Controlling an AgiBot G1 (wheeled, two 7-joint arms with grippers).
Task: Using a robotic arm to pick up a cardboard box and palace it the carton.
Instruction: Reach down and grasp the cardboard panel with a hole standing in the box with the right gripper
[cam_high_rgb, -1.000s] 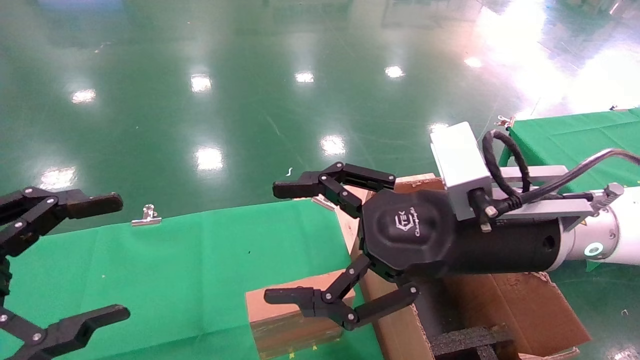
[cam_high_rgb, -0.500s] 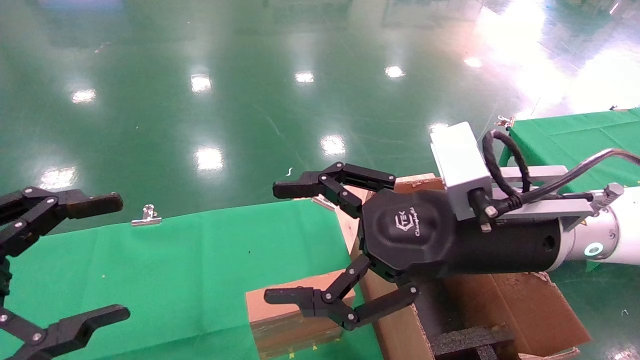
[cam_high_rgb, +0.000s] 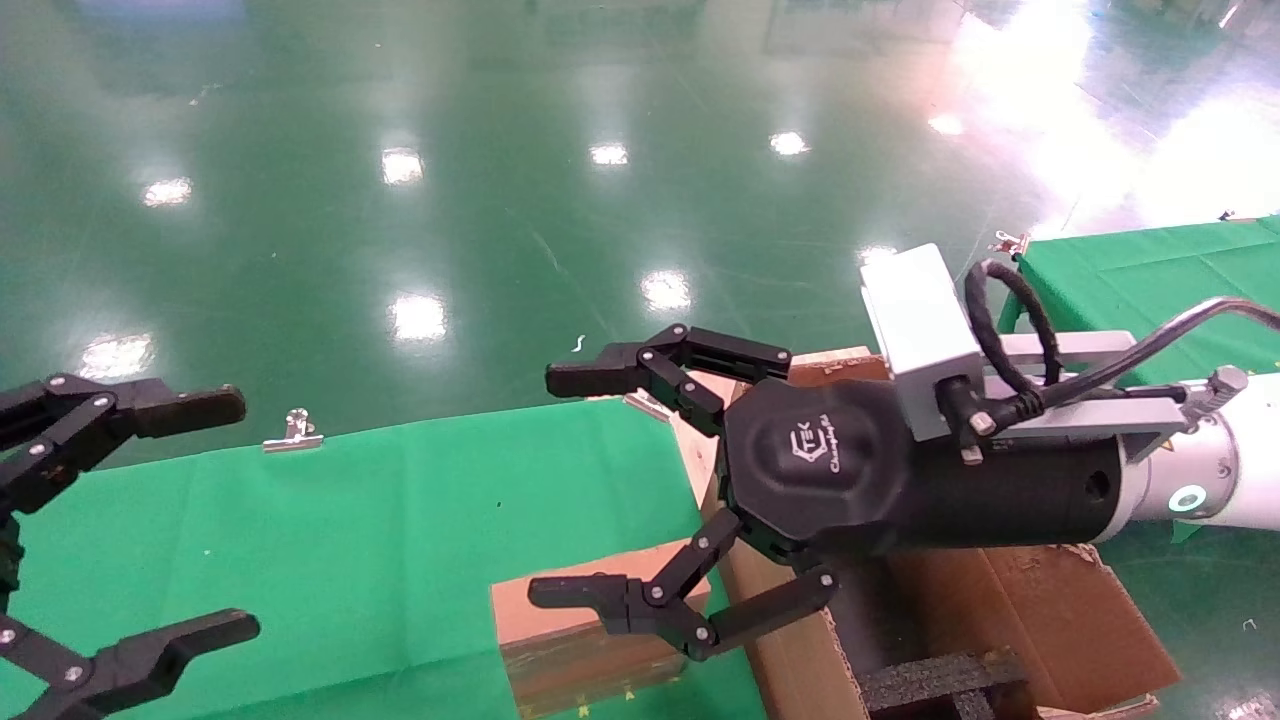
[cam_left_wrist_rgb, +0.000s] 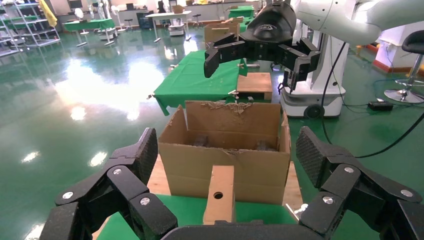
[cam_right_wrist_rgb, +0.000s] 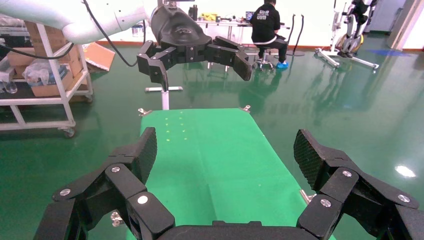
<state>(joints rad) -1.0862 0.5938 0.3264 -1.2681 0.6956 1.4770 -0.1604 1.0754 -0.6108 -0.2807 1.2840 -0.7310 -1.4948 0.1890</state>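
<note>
At the worktop's near right corner we note the cardboard box (cam_high_rgb: 590, 640) on green cloth, just beside the carton (cam_high_rgb: 1000, 620); right gripper (cam_high_rgb: 590, 490) hovers above, fingers spread, empty; left gripper (cam_high_rgb: 150, 520) splayed over the left edge

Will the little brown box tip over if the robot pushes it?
Probably, yes. The cardboard box stands on a narrow edge on the green table, so a sideways push could topple it. It looks stiff and likely light. The open right gripper hovers above it, not touching.
</note>
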